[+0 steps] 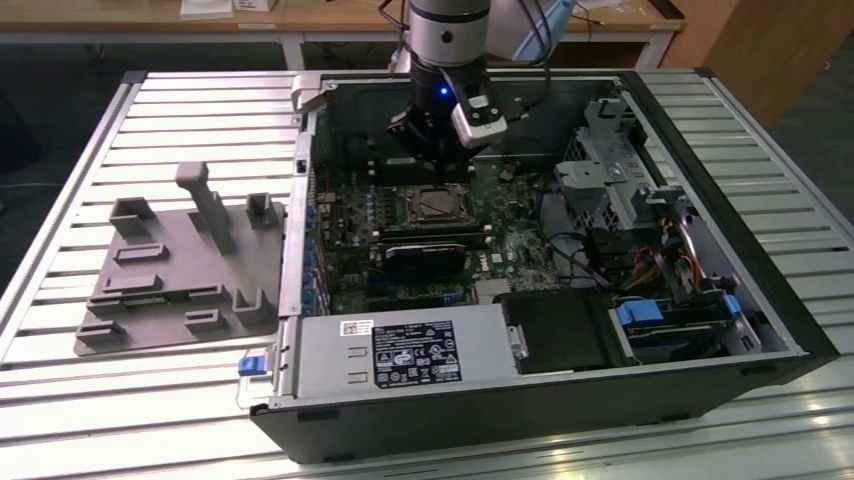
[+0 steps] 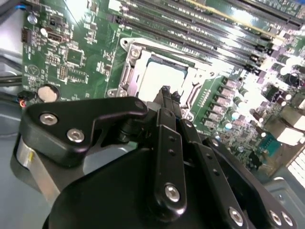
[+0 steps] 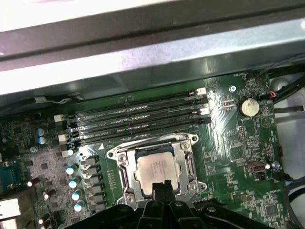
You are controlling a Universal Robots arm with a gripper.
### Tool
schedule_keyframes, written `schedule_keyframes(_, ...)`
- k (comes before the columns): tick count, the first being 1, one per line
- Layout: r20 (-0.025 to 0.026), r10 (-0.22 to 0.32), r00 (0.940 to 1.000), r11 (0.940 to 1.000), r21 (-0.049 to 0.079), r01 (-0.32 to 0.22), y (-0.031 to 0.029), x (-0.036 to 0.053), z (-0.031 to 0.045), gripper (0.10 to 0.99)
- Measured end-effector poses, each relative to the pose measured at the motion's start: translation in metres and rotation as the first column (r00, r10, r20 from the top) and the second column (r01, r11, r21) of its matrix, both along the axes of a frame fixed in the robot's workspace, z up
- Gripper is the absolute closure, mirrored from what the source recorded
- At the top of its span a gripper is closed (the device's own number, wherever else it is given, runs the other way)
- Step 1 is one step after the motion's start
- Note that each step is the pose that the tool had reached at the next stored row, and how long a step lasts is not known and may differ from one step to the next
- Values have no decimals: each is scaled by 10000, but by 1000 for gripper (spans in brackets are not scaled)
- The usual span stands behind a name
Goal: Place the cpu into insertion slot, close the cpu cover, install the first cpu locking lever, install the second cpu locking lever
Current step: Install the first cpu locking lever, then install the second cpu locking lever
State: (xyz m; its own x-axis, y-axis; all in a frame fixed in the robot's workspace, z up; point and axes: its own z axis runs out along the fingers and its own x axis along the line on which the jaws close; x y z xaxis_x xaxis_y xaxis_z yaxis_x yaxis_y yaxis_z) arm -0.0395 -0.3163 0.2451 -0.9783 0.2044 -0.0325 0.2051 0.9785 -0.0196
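Inside the open computer case (image 1: 561, 400), the gripper (image 1: 435, 165) hangs just above the insertion slot (image 1: 438, 205) on the green motherboard (image 3: 228, 157). Its fingertips (image 3: 162, 188) are drawn together to a narrow point with nothing between them, poised over one edge of the socket. The cpu (image 3: 155, 169) already sits in the slot, pale face up, and the cpu cover (image 3: 183, 157) lies closed around it, framing the chip. A grey fixture tray (image 1: 174, 290) rests on the slatted table (image 1: 80, 240), at the exterior view's left.

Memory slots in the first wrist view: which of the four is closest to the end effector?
The memory slot bordering the insertion slot's metal frame, over which the end effector hangs; the other three lie beyond it, toward the case wall.
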Motion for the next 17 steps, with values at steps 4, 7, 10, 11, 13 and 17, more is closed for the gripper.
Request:
schedule_keyframes(4, 2, 0, 10000, 10000, 2, 0, 0, 0, 0, 980)
schedule_keyframes(7, 0, 0, 10000, 10000, 0, 0, 0, 0, 2, 980)
schedule_keyframes(10, 1, 0, 10000, 10000, 1, 0, 0, 0, 2, 980)
schedule_keyframes(11, 1, 0, 10000, 10000, 1, 0, 0, 0, 2, 980)
schedule_keyframes(13, 1, 0, 10000, 10000, 1, 0, 0, 0, 2, 980)
schedule_keyframes(17, -1, 1, 10000, 10000, -3, -1, -10, 0, 4, 980)
